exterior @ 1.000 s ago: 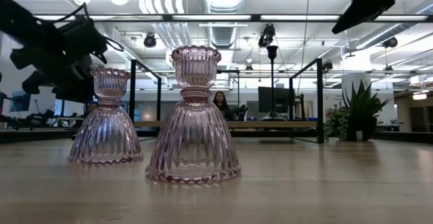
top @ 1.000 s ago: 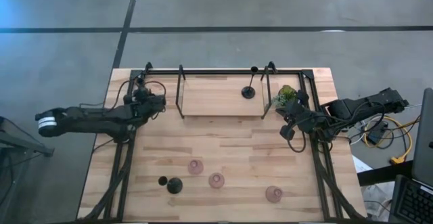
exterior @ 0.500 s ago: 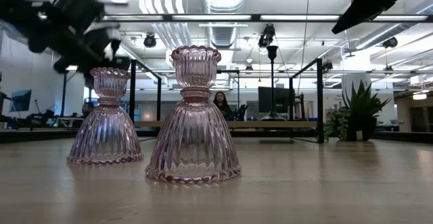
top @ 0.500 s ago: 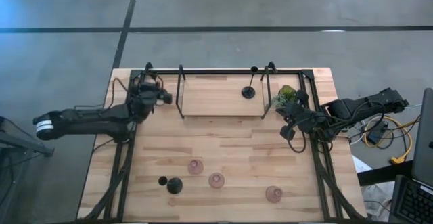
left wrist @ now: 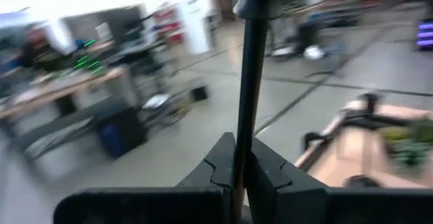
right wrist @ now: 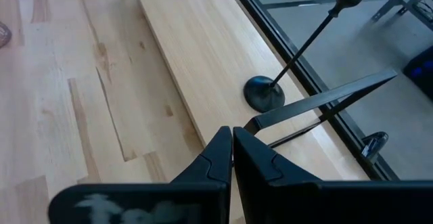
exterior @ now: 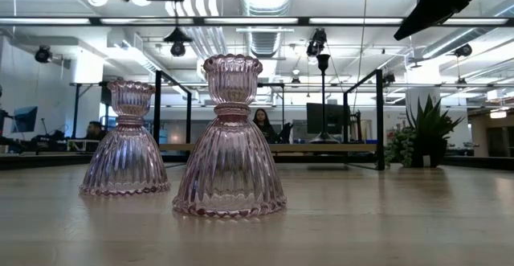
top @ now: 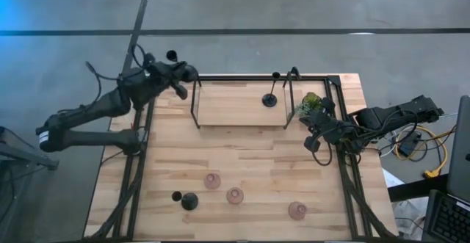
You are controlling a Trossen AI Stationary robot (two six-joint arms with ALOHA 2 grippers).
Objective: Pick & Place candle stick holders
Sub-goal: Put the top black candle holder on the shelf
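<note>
A: Where's the left hand (top: 178,74)?

B: Up at the far left corner of the bench (top: 169,162), beside the rack (top: 242,77). It is clenched on the thin stem of a black holder (left wrist: 250,82); the left wrist view shows the stem pinched upright between the fingers (left wrist: 220,163).

A: And the right hand (right wrist: 232,153)?

B: Clenched with nothing in it, waiting at the bench's right edge near the plant (top: 309,103).

A: The other holders?

B: One black holder (top: 271,95) stands on the raised shelf (top: 228,107) inside the rack, toward its right end. Another black one (top: 189,200) sits near the front left of the bench, its cup end just beside its base as seen from above; I cannot tell whether it is upright or lying down. Three pink ones are spread along the front: one (top: 212,180) left of centre, one (top: 234,195) just right of it and nearer the front, one (top: 297,211) further right. The low view shows two of them upright, the nearer (exterior: 230,137) in front of the other (exterior: 126,141), close together.
</note>
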